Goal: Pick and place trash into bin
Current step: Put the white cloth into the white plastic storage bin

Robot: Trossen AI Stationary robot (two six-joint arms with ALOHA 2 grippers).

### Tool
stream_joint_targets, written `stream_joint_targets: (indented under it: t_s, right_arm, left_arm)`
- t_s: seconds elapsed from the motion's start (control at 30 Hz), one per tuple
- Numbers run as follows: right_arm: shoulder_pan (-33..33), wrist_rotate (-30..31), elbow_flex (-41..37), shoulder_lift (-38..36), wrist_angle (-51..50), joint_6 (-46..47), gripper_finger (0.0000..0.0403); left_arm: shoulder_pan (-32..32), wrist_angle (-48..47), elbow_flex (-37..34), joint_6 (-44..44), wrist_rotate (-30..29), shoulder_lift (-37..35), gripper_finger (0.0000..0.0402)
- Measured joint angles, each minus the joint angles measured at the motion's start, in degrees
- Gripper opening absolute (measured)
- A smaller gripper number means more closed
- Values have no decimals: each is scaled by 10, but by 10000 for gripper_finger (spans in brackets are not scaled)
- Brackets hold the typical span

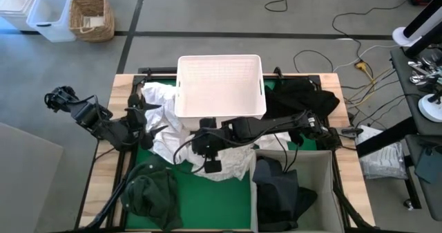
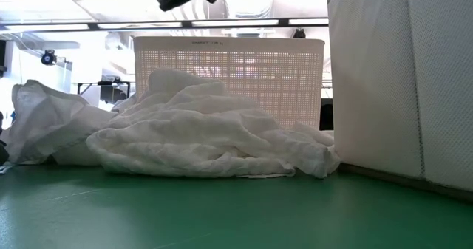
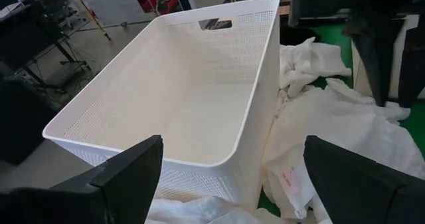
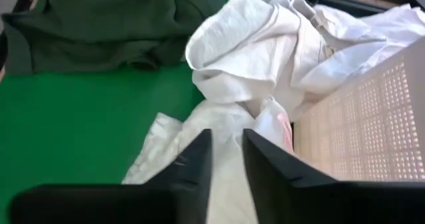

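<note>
The white tub (image 1: 221, 81) stands at the table's far middle, open side up, and shows nothing inside in the left wrist view (image 3: 172, 98). White sheets (image 1: 224, 165) lie crumpled along its left and near sides (image 2: 199, 142). A dark green garment (image 1: 152, 191) lies at the near left, and a black garment (image 1: 300, 98) lies right of the tub. My right gripper (image 1: 200, 150) hangs above the white pile (image 4: 246, 44) with only a narrow gap between its fingers (image 4: 226, 164). My left gripper (image 1: 148, 119) is wide open (image 3: 232, 184) beside the tub's left wall, above a sheet.
A grey fabric bin (image 1: 324, 164) with dark cloth inside fills the near right corner (image 2: 399, 79). Green mat (image 1: 214, 205) lies bare between the green garment and that bin. Baskets (image 1: 90, 15) and cables sit on the floor beyond the table.
</note>
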Motion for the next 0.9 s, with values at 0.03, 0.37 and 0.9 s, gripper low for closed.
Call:
stream_joint_targets:
  t_s: [0.03,0.37,0.9]
  right_arm:
    - [-1,1,0,0,-4,-1,99]
    - [-1,44,-56,0,-14,-20,237]
    - [-2,73,-166,0,66,19,219]
  left_arm:
    - [0,0,0,0,0,1,339]
    - [0,0,0,0,-20,4,339]
    - [0,3,0,-1,-45,5,339]
